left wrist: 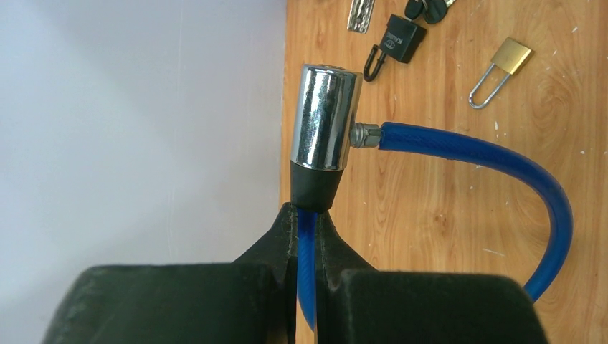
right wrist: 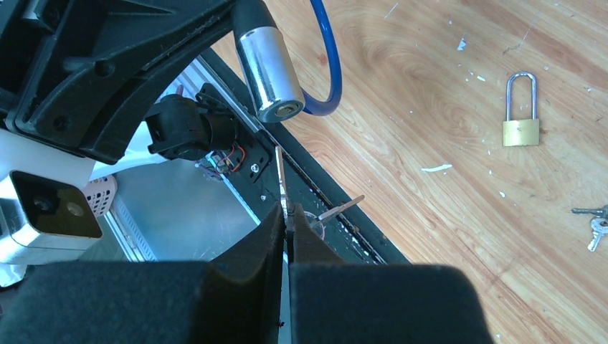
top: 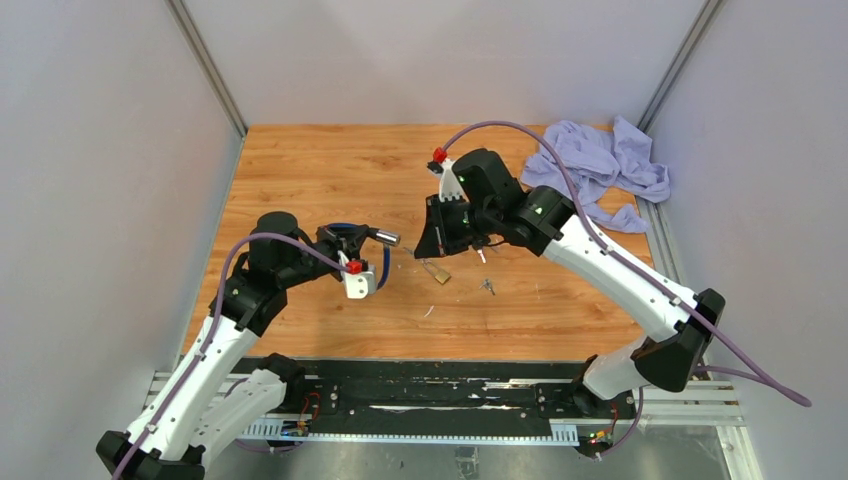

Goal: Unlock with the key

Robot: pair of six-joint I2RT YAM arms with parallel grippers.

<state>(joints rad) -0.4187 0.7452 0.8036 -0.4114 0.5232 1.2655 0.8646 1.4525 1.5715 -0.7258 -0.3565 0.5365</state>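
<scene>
Your left jaws clamped smooth blue cable (left wrist: 502, 154) just below chrome lock cylinder (left wrist: 326, 118). Your right jaws pinched thin flat key (right wrist: 281, 175), with round keyhole at its 12 o'clock, apart. Only left wrist view showed black padlock (left wrist: 398, 41); its writing unreadable. Brass padlock (right wrist: 520, 131) lay on scuffed wooden bench (top: 310, 170), 3 o'clock of key.

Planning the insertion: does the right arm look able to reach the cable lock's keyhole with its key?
Probably yes: the left gripper holds the cable lock with its keyhole facing the right gripper's key, nothing between them.
</scene>
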